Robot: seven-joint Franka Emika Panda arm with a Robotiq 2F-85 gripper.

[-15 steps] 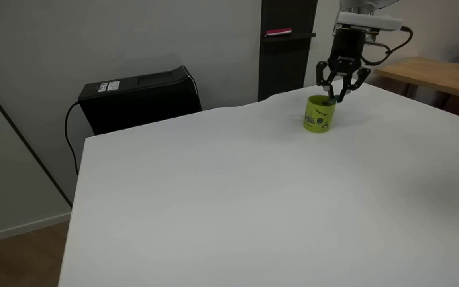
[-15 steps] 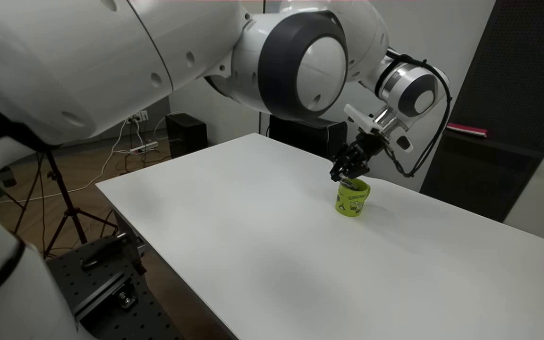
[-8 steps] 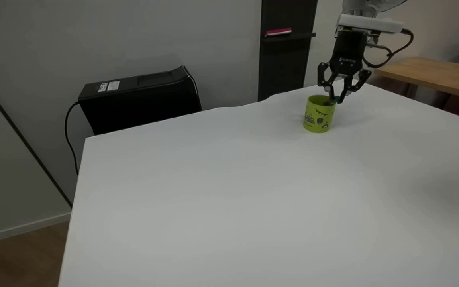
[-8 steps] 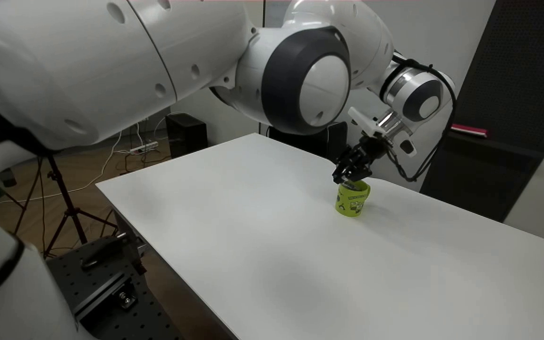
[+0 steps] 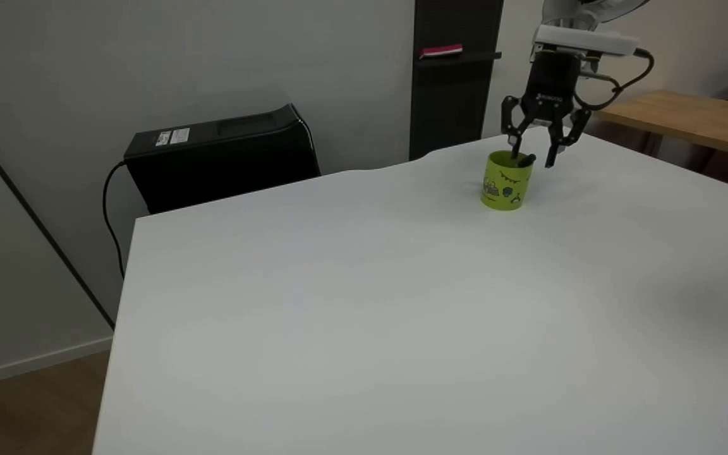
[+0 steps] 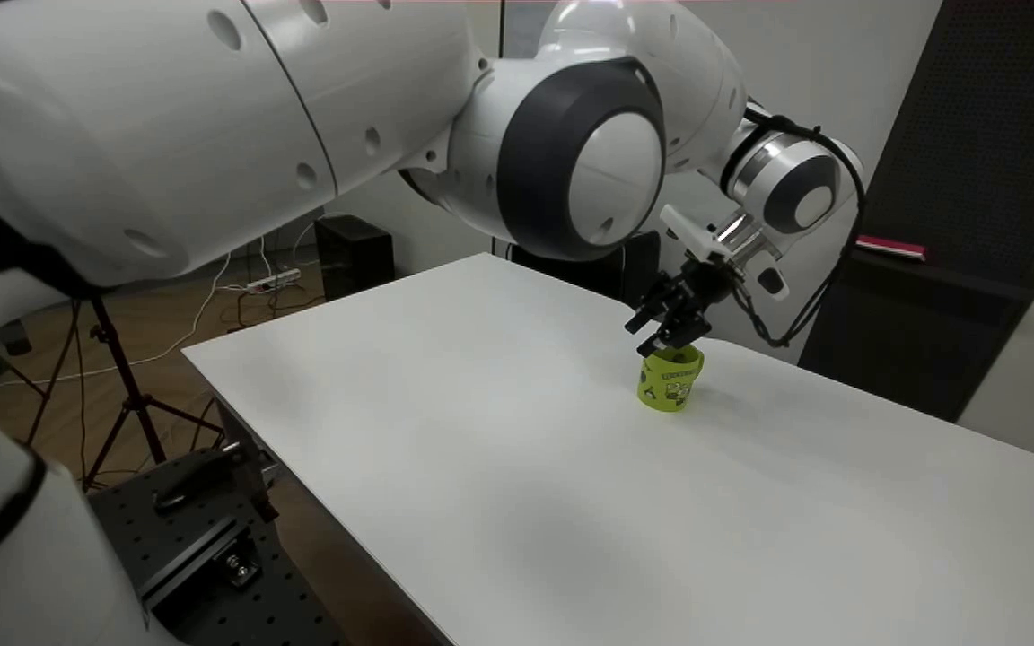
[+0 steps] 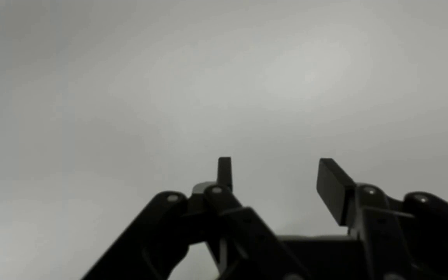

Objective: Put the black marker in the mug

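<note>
The yellow-green mug (image 5: 504, 184) stands upright on the white table; it also shows in the other exterior view (image 6: 666, 386). The black marker (image 5: 527, 161) leans in the mug, its dark end sticking out over the rim; its lower part is hidden by the mug wall. My gripper (image 5: 533, 159) is open just above the mug, one finger over the mug's opening and one outside the rim, with the marker's end between them and not gripped. The gripper also shows above the mug in an exterior view (image 6: 640, 338). In the wrist view its fingers (image 7: 274, 167) are apart with nothing between them.
The white table (image 5: 364, 303) extends broadly around the mug. A black box-shaped device (image 5: 225, 158) stands behind the table edge. A wooden table (image 5: 692, 120) is at the far right. The white arm (image 6: 571, 152) reaches over the table.
The gripper's fingers have spread apart and let go of the marker. The marker's end now rests at the mug's rim. The mug has not moved.
</note>
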